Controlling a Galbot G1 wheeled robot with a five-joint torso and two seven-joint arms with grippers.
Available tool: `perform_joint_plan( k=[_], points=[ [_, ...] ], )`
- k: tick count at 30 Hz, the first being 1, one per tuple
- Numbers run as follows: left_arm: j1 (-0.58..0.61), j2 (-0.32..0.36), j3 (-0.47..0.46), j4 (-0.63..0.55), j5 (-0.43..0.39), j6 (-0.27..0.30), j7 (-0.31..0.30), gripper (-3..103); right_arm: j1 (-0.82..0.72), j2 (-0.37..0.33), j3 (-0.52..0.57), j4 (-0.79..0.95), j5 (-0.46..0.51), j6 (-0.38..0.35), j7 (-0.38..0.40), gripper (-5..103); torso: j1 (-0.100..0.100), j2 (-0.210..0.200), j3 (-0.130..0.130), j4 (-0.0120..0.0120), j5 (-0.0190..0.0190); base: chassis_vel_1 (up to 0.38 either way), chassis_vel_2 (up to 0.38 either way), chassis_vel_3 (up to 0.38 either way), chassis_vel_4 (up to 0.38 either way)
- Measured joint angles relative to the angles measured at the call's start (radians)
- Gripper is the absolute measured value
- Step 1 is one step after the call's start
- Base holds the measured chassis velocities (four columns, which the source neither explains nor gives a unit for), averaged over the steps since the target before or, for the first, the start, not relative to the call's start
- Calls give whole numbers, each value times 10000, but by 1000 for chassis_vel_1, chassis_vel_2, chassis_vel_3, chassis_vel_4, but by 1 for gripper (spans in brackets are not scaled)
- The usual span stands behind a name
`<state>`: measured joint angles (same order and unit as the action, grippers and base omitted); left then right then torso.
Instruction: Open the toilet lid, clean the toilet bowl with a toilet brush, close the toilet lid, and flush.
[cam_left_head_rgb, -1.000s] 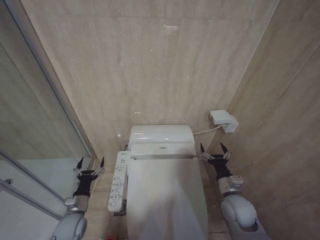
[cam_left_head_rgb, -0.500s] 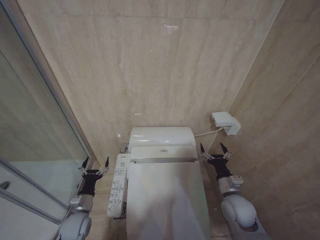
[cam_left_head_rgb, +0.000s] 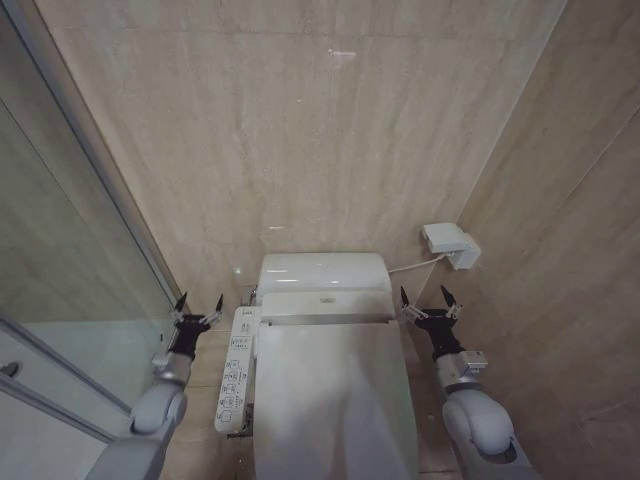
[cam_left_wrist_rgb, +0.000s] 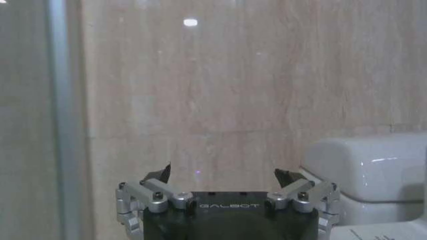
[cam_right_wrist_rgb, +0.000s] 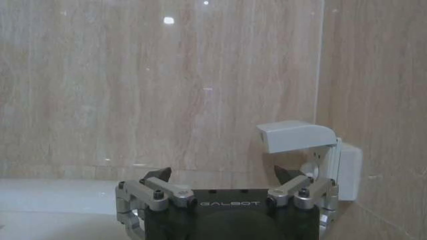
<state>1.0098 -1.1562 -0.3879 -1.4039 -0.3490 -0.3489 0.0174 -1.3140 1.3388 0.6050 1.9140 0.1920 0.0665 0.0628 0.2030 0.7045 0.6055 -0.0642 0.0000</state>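
The toilet lid (cam_left_head_rgb: 335, 395) is a glossy white oval cover lying shut over the toilet in the head view, so the toilet bowl is hidden beneath it. My left gripper (cam_left_head_rgb: 200, 304) hangs open to the left of the lid, just beyond the side control panel (cam_left_head_rgb: 233, 369), holding nothing. My right gripper (cam_left_head_rgb: 426, 298) hangs open to the right of the lid's rear end, also holding nothing. In the left wrist view the left gripper (cam_left_wrist_rgb: 223, 173) faces the wall with the white tank (cam_left_wrist_rgb: 370, 167) at one side. In the right wrist view the right gripper (cam_right_wrist_rgb: 225, 173) faces the wall. The toilet brush is out of view.
The white tank (cam_left_head_rgb: 322, 272) stands against the beige tiled back wall. A white wall box (cam_left_head_rgb: 449, 243), seen too in the right wrist view (cam_right_wrist_rgb: 300, 137), sits in the right corner with a cable to the toilet. A glass shower partition (cam_left_head_rgb: 70, 250) runs along the left.
My left gripper has moved forward and inward toward the control panel. The right gripper has stayed put. The head view shifted slightly.
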Motion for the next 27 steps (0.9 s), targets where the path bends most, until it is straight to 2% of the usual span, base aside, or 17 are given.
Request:
perform_joint_plan(
  k=[6,7,12,13,19,20,21,26,27],
  points=[
    [-809,46,503,1033,1,-249,519,100,0,0,-1,0,0,0,0,100,0,0,0,0,-1,0,0,0,0],
    [-987,57,591,1328,10,-379,721,88,0,0,0,0,0,0,0,100,0,0,0,2,0,0,0,0,0],
    [-1576,85,834,2372,266,-915,1218,88,0,0,0,0,0,0,0,100,0,0,0,1,-1,0,0,0,0],
    [-1666,111,852,2561,393,-1010,1311,61,0,0,-1,0,0,0,0,100,0,0,0,0,-1,0,0,0,0],
    [-1695,317,743,2929,699,-1318,1847,61,0,0,0,0,0,0,0,100,0,0,0,6,2,0,0,0,0],
    [-1702,338,745,2984,727,-1401,2100,61,0,0,0,0,0,0,0,100,0,0,0,6,0,0,0,0,0],
    [-1710,342,749,3011,774,-1465,2325,34,0,0,0,0,1,0,0,100,0,0,0,5,-1,0,0,0,0],
    [-1713,332,786,3022,1005,-1865,3360,34,0,0,-1,0,0,0,0,100,0,0,0,-1,-1,0,0,0,0],
    [-1713,332,786,3022,1005,-1865,3360,34,0,0,-1,0,0,0,0,100,0,0,0,-1,-1,0,0,0,0]
  ],
)
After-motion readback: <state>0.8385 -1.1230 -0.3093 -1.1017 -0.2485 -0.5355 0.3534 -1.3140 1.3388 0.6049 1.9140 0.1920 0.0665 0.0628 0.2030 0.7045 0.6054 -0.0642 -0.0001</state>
